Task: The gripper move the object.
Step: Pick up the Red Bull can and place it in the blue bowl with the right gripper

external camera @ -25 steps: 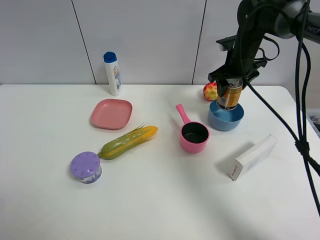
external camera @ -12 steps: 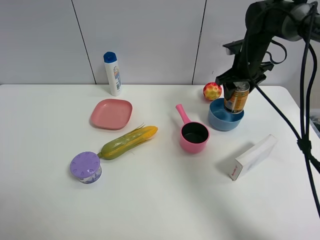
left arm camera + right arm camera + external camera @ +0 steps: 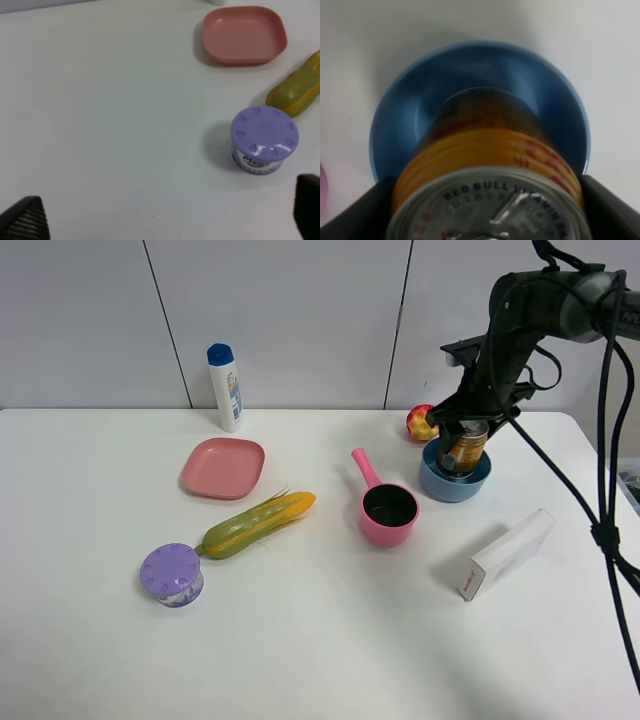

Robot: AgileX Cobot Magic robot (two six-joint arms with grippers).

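By the purple-lidded jar [image 3: 264, 140] at the desk's [image 3: 300, 640] near side, the left hand [image 3: 165, 217] hangs with fingers wide apart, seen only in its wrist view. Farther back the right hand [image 3: 468, 426] clamps the Red Bull can [image 3: 487, 160], lettering legible only from the wrist, its base inside the blue bowl [image 3: 435, 480]

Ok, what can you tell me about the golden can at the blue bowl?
The can is a small golden-amber cylinder with red print and a silver metal top bearing a pull tab and "Red Bull" lettering. It stands about upright, gripped near its top by the right gripper, its lower end inside the blue bowl. Whether its base touches the bowl's bottom cannot be seen.
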